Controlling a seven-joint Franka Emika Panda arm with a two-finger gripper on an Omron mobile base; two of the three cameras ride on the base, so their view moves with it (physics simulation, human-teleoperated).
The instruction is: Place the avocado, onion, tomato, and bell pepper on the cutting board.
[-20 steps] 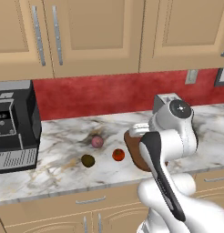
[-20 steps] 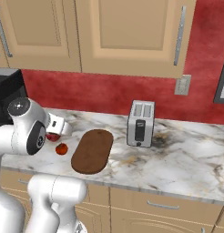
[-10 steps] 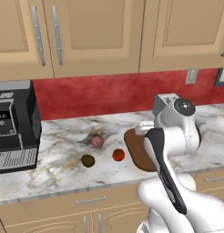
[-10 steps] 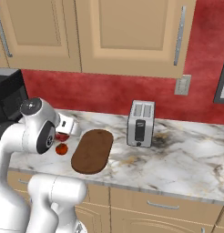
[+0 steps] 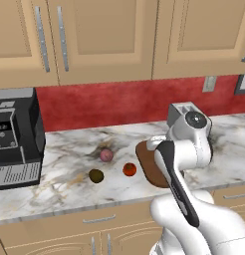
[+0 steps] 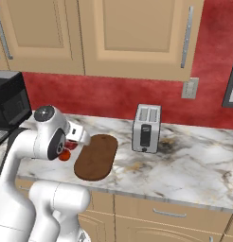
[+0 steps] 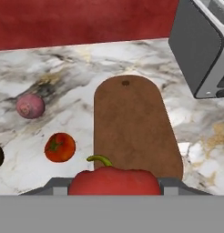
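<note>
- Hand view: my gripper grips the glossy red bell pepper, over the near end of the bare dark-brown oval wooden cutting board.
- Round red tomato, pinkish-purple onion and dark olive avocado lie on the marble counter to my left, all unplaced.

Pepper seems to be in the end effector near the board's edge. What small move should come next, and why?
Probably carry the bell pepper a little farther over the cutting board and lower it before letting go. In the hand view the pepper sits at the end effector by the board's near end, and the board is bare. The onion, tomato and avocado lie on the counter.
</note>
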